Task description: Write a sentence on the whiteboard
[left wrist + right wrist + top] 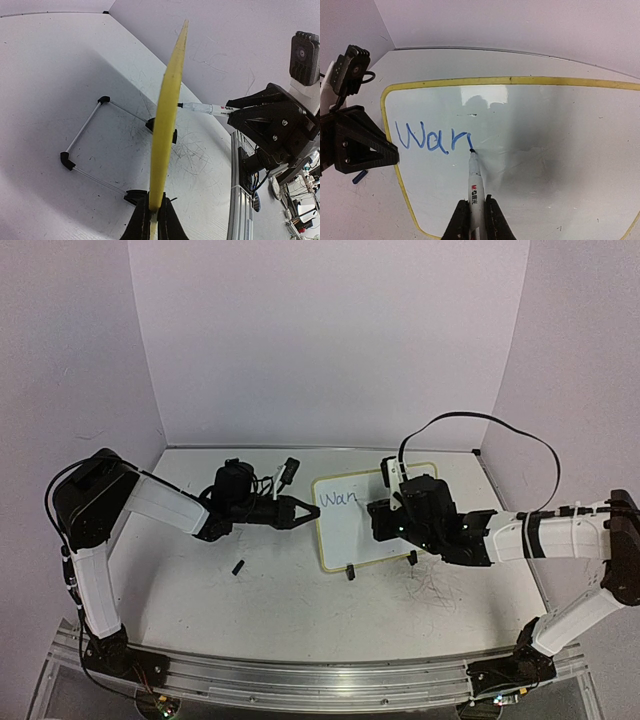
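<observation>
The whiteboard (pixel 345 525) with its pale-yellow frame stands tilted at the table's middle. Blue letters "War" plus a further downstroke (pixel 434 140) are on it, also seen from above (pixel 338 500). My right gripper (pixel 474 212) is shut on a white marker (pixel 475 187), whose tip touches the board at the last stroke's end. The right gripper (pixel 385 518) hangs over the board's right part. My left gripper (pixel 154 220) is shut on the board's yellow edge (pixel 167 105), at its left side (pixel 300 512). The marker also shows in the left wrist view (pixel 205 108).
The board's wire stand (pixel 85 137) with black feet rests on the table behind it. Two black clips (pixel 351 573) sit at the board's near edge. A small black cap (pixel 238 567) lies on the table left of the board. Walls close the back and sides.
</observation>
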`<state>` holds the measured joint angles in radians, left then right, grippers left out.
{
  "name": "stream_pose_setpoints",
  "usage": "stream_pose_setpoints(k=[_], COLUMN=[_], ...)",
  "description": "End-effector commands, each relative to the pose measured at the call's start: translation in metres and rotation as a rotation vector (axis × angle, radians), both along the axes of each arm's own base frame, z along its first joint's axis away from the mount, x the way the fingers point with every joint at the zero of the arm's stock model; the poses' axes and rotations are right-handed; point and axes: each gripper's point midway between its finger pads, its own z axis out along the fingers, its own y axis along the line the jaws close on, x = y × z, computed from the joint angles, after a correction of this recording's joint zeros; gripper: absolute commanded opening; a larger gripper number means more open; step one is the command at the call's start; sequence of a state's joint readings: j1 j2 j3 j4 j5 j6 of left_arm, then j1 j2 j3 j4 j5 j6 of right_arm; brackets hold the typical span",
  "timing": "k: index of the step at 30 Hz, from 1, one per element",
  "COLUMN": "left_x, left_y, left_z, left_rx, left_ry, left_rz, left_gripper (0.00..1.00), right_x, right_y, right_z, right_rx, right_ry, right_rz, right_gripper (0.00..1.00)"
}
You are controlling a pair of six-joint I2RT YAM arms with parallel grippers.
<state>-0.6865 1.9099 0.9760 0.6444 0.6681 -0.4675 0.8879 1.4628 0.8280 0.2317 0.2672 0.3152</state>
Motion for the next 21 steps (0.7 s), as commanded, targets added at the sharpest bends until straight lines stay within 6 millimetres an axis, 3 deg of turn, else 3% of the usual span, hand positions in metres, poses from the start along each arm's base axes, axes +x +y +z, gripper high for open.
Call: stream_pose_setpoints(k=[1,10,21], left_x=[-0.007,-0.007,-0.008], left_y=[-0.006,-0.006,-0.006], left_z=[0.018,0.019,0.018], left_rx=[-0.009,-0.008,-0.005], left_ry=[-0.011,-0.010,-0.010], left_rz=[-0.030,-0.029,-0.030], left_gripper=[0.00,0.00,0.00], right_x=[0.004,0.014,0.020], right_y=[-0.002,0.003,0.000], right_z=[0.014,0.032,0.037], right_rx=[0.021,0.040,0.038], right_ry=[-0.028,-0.075,-0.091], right_rz=[-0.023,-0.039,-0.071], right_gripper=[0.00,0.00,0.00])
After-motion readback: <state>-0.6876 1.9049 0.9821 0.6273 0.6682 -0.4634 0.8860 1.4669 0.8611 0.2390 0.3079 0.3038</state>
